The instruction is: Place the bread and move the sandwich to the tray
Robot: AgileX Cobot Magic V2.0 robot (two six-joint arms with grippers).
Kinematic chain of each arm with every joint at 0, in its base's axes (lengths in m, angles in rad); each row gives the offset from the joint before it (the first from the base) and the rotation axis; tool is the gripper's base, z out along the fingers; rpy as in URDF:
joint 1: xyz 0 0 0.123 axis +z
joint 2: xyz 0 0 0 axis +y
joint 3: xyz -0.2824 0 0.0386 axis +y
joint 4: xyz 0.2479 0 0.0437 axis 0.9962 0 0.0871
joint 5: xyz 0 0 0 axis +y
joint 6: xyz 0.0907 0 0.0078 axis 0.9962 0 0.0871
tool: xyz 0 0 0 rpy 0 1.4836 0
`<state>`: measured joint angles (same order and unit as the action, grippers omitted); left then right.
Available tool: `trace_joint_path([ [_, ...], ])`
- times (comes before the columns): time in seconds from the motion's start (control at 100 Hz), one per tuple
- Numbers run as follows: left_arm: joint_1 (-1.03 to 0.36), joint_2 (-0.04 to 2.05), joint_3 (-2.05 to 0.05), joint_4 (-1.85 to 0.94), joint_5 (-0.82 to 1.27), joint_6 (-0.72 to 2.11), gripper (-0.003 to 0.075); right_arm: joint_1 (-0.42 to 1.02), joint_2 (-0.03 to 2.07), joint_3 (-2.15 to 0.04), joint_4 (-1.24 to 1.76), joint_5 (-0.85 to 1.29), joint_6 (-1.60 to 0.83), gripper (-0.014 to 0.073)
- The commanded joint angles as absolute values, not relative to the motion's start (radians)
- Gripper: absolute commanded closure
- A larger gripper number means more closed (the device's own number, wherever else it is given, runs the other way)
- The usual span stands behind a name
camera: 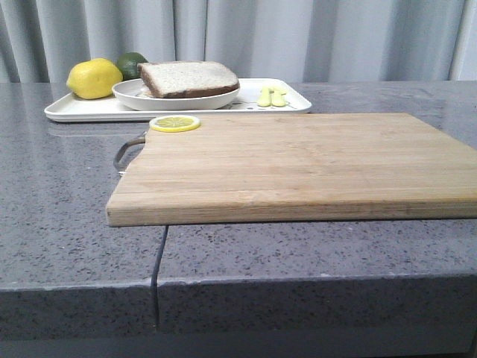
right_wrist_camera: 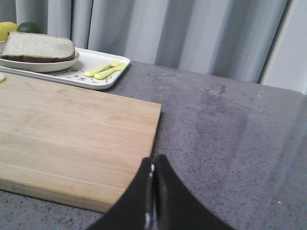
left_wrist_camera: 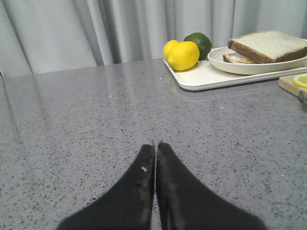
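Observation:
The sandwich (camera: 188,78), topped by a brown-crusted bread slice, lies on the round white plate (camera: 134,95), which stands on the white tray (camera: 294,103) at the back left. It also shows in the left wrist view (left_wrist_camera: 268,45) and the right wrist view (right_wrist_camera: 37,47). A lower slice peeks out under the top slice in the left wrist view (left_wrist_camera: 236,58); no egg shows. My left gripper (left_wrist_camera: 156,143) is shut and empty over the bare counter, well short of the tray (left_wrist_camera: 206,79). My right gripper (right_wrist_camera: 153,157) is shut and empty at the cutting board's right front corner. Neither gripper shows in the front view.
A wooden cutting board (camera: 298,164) with a metal handle (camera: 127,153) fills the middle of the grey stone counter; a lemon slice (camera: 175,123) lies on its far left corner. A lemon (camera: 93,78) and a lime (camera: 132,63) sit on the tray's left end, pale yellow cutlery (camera: 272,95) on its right. Curtains hang behind.

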<state>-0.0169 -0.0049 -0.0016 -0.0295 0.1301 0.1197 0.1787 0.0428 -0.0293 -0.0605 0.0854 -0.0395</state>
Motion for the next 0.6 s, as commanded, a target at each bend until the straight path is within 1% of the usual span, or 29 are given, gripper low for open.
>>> trace_joint_path([
  [0.0, -0.016, -0.035, 0.015, -0.032, 0.044, 0.112, 0.0740, 0.167, 0.042, -0.018, -0.040, -0.048, -0.038, 0.0660],
  [0.15, -0.016, -0.035, 0.015, -0.032, 0.044, 0.112, 0.0740, 0.133, 0.033, 0.030, -0.019, -0.106, -0.037, 0.0660],
  [0.29, -0.016, -0.035, 0.015, -0.032, 0.044, 0.112, 0.0740, 0.104, 0.033, 0.030, -0.019, -0.102, -0.036, 0.0660],
  [0.59, -0.016, -0.035, 0.015, -0.032, 0.044, 0.112, 0.0740, 0.101, 0.033, 0.030, -0.019, -0.093, -0.036, 0.0660],
])
